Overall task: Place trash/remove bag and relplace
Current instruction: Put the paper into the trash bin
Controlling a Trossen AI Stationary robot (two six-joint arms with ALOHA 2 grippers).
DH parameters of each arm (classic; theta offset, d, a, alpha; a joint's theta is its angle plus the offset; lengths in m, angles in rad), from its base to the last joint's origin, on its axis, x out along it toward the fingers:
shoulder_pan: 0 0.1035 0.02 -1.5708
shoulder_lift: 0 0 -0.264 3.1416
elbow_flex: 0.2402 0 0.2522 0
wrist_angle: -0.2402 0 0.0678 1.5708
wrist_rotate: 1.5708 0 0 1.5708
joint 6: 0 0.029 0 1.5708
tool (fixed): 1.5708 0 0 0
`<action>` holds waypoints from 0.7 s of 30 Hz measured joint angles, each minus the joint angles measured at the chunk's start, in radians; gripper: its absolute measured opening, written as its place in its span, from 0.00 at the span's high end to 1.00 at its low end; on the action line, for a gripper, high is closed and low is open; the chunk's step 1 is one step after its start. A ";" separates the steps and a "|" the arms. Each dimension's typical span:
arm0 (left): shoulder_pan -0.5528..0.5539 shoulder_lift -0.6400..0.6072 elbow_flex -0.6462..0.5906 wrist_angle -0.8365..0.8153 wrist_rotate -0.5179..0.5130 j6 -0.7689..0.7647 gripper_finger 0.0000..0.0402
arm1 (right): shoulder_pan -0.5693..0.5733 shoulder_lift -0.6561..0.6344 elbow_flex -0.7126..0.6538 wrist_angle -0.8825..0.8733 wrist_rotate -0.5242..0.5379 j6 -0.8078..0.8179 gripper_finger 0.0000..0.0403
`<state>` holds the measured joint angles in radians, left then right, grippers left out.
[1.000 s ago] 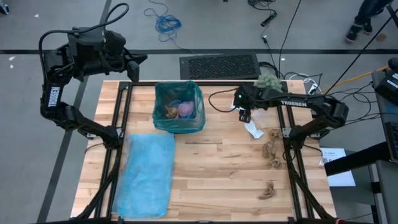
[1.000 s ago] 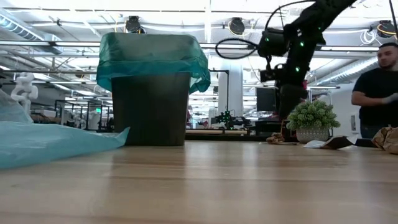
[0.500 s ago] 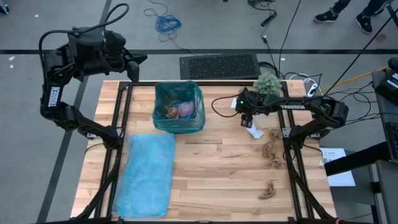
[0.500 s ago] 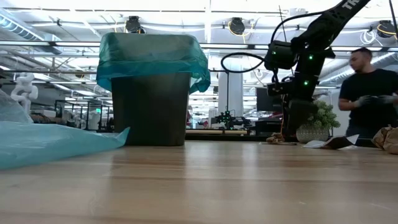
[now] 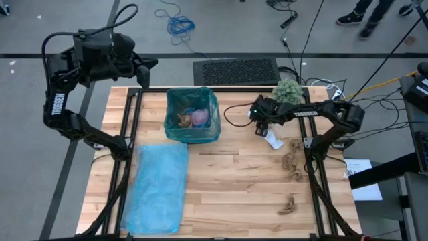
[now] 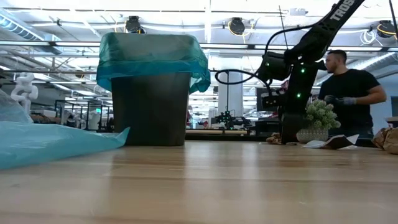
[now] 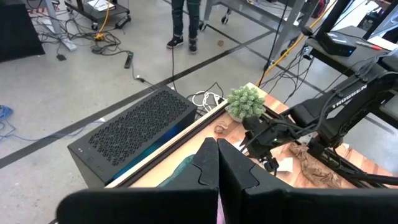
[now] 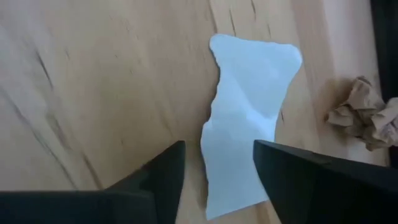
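The right gripper (image 5: pixel 263 129) hung low over the table (image 5: pixel 234 181), right of centre in the high view, its fingers (image 8: pixel 163 171) spread apart with a white scrap (image 8: pixel 247 115) lying between and beyond them. In the right wrist view this scrap was a flat, pale, irregular sheet, pinched narrower near its middle, with ragged edges, resting on the bare wood; nothing was gripped. From above, the same white scrap (image 5: pixel 273 140) lay just beside the gripper, toward the lower right of it.

The rest of the trash sat along the right side of the high view. A cluster of crumpled brown paper wads (image 5: pixel 292 161) lay near the right frame rail, creased and dull tan, and another brown wad (image 5: pixel 288 204) lay apart, lower on the table. One brown wad (image 8: pixel 367 112) also showed at the right edge of the right wrist view, near the scrap but not touching it.

The bin (image 5: pixel 192 115), lined with a teal bag (image 6: pixel 153 59), stood at upper centre of the table; inside it showed a brown wad (image 5: pixel 183 120) and a lilac-pink piece (image 5: pixel 200 118). A flat blue bag (image 5: pixel 158 187) lay at the lower left. A potted green plant (image 5: pixel 287 89) sat at the table's upper right edge.

The left gripper (image 7: pixel 217 155) waited off the upper left corner of the table, fingers pressed together and empty. A person (image 6: pixel 348 93) stood at the right of the low view.
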<state>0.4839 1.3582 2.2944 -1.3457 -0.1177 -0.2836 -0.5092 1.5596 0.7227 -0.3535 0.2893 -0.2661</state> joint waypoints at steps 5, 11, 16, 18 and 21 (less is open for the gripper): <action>0.000 0.000 0.000 0.000 0.000 -0.001 1.00 | -0.011 0.020 0.000 0.008 -0.034 0.028 0.90; 0.000 0.000 0.000 0.000 0.000 -0.007 1.00 | -0.011 0.005 0.006 -0.034 -0.087 0.114 1.00; 0.000 0.000 0.000 0.000 0.000 -0.009 1.00 | 0.014 -0.065 0.064 -0.101 -0.124 0.175 1.00; 0.000 0.000 0.000 0.000 0.000 -0.005 1.00 | 0.026 -0.100 0.095 -0.114 -0.139 0.177 1.00; 0.000 0.000 0.000 0.000 0.000 -0.003 1.00 | 0.045 -0.157 0.175 -0.151 -0.144 0.186 1.00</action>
<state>0.4840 1.3582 2.2944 -1.3453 -0.1181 -0.2863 -0.4646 1.4027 0.8979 -0.5048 0.1457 -0.0801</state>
